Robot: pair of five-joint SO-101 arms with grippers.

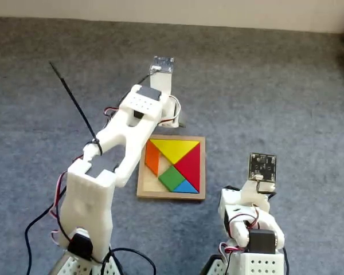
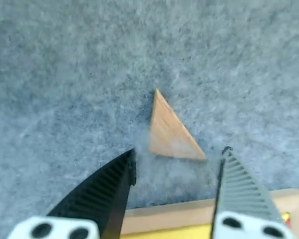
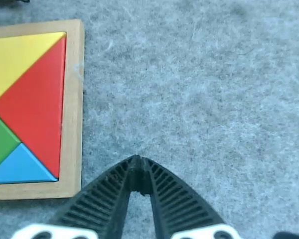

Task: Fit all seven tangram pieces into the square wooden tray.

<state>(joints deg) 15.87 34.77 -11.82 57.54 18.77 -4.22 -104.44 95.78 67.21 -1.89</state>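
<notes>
The left arm stretches out from the near left edge over the grey carpet (image 1: 286, 86), and its wrist sits past the far side of the tray. The left gripper (image 2: 179, 151) is spread wide and holds nothing. One finger is black (image 2: 109, 191) and the other pale grey (image 2: 241, 191). A plain wood-coloured triangle piece (image 2: 168, 132) lies flat on the carpet just ahead of the two fingertips, roughly centred on the gap between them and touching neither. The far rim of the square wooden tray (image 1: 172, 196) lies just behind those fingertips, on the wrist side. In the tray lie an orange piece (image 1: 152, 157), a large yellow triangle (image 1: 173, 150), a green square (image 1: 172, 179), a large red triangle (image 1: 189, 166) and a small blue triangle (image 1: 186, 187), fitted edge to edge. The right arm is folded back at the near right edge, well apart from the left one. The right gripper (image 3: 138, 162) is closed, its two black fingers meeting at the tips, with nothing between them. It points down at bare carpet, and the tray's edge runs off to its side, near the fingers but not touching them.
</notes>
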